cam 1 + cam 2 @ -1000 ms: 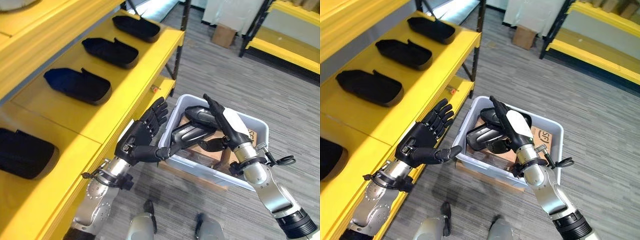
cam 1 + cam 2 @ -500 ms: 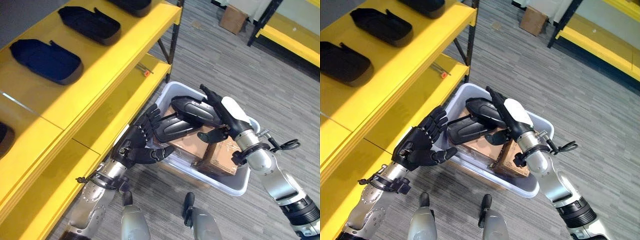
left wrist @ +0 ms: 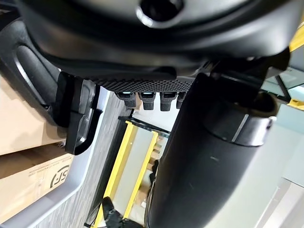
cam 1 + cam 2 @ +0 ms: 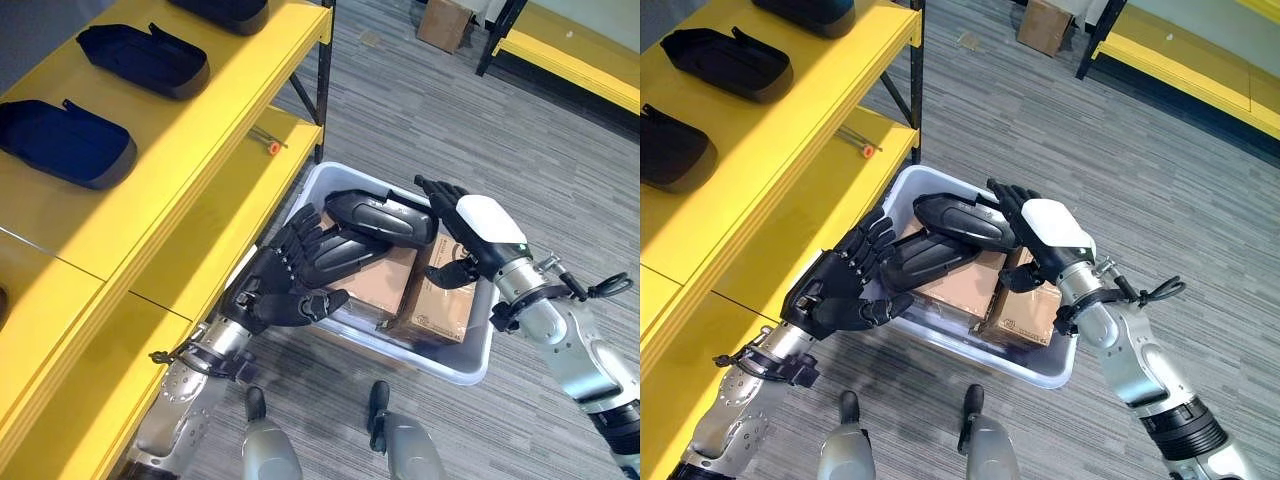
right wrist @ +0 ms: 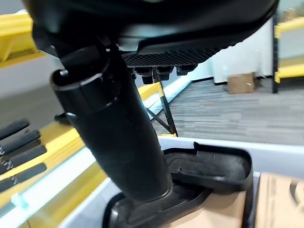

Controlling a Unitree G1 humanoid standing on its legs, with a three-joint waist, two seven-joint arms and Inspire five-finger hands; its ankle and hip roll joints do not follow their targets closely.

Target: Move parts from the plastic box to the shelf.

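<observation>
Parts: two black moulded trays sit stacked crosswise on the cardboard boxes [image 4: 385,285] inside the plastic box [image 4: 460,362], bracketed by both robot hands. Left robot hand [image 4: 275,290] at the box's shelf-side rim, fingers straight and spread against the lower part [image 4: 345,258], thumb out across the rim, nothing clamped. Right robot hand [image 4: 470,240] on the far side, fingers straight beside the end of the upper part [image 4: 385,212]; can't tell if it touches. Judgement: it's neither a flat-palm squeeze nor a grip. Risks: the two parts aren't aligned, so uneven pressure could pivot one out and drop it into the box or onto the floor [image 4: 420,110]. Left thumb could snag the rim on lift and tip the box. Shelf [image 4: 215,130] edge is close beside the left arm; a swing up could clip it. Four parts [image 4: 60,140] already rest on the shelf
</observation>
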